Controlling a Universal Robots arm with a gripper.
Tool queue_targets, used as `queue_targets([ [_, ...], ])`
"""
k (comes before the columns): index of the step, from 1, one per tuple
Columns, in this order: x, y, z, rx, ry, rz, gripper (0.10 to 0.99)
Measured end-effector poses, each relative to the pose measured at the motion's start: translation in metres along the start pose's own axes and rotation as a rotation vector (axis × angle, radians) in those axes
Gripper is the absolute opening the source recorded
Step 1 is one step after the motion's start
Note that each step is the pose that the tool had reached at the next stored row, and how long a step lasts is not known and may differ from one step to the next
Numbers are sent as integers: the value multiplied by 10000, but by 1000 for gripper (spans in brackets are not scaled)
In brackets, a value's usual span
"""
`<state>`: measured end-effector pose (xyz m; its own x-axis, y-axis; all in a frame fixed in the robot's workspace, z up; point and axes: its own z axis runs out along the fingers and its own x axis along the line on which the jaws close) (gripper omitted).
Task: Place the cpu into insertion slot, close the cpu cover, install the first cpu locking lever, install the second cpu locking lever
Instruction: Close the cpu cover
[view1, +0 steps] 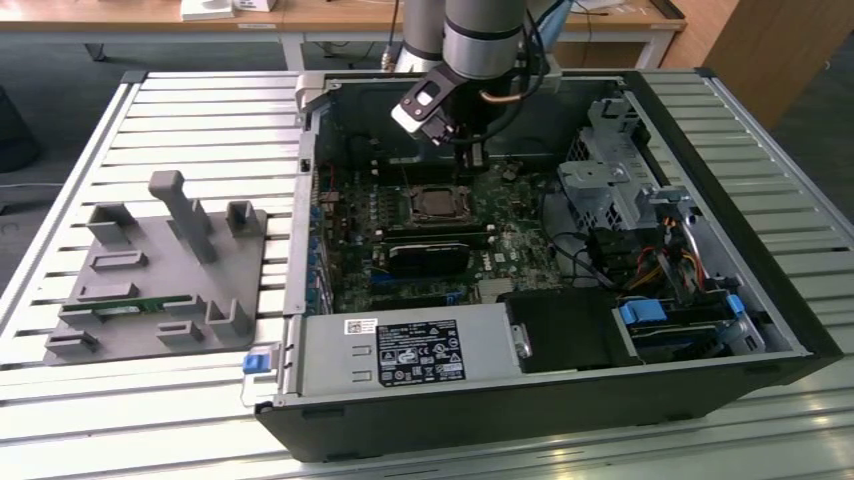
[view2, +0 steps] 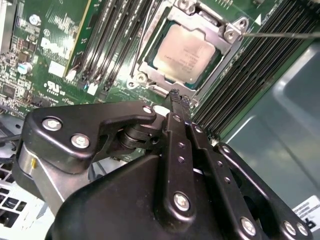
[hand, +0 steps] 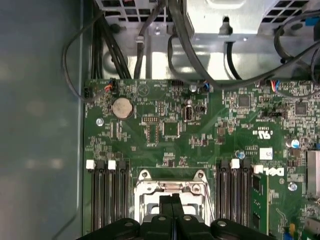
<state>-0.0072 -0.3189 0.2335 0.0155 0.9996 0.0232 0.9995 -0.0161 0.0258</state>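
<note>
The cpu (view2: 187, 52), a dull silver square, lies flat in the insertion slot (view1: 434, 203) on the green motherboard. The cpu cover (view2: 227, 47), a silver frame, lies down around it. A thin wire lever (view2: 280, 35) sticks out sideways from one corner of the socket. My gripper (view2: 179, 96) is shut with nothing between its black fingers, the tips hovering just off the socket's edge. In the exterior view the gripper (view1: 467, 160) hangs a little above and behind the socket. In the first wrist view the gripper (hand: 171, 199) points at the socket frame (hand: 150, 187).
Long memory slots (view2: 115, 35) flank the socket on both sides. A black card (view1: 427, 255) sits in front of it. The drive cage (view1: 614, 180) and cables (view1: 667, 265) fill the case on the exterior view's right. A grey fixture (view1: 160, 270) stands outside on the exterior view's left.
</note>
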Motion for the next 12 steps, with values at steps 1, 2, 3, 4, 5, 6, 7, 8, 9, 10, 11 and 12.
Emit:
queue_targets([
  [1,0,-15,1,0,1,1,106],
  [2,0,-29,3,-1,1,1,106],
  [3,0,-39,4,-1,1,0,106],
  [4,0,-48,5,-1,2,0,106],
  [5,-1,-57,6,-1,1,0,106],
  [6,-1,-65,6,0,1,0,106],
  [7,-1,-73,7,0,1,0,106],
  [8,-1,-80,7,-1,2,0,106],
  [9,-1,-86,8,-1,2,0,106],
  [10,-1,-93,8,-1,2,0,106],
  [11,-1,-100,8,-1,2,0,106],
  [12,-1,-105,8,-1,3,0,106],
])
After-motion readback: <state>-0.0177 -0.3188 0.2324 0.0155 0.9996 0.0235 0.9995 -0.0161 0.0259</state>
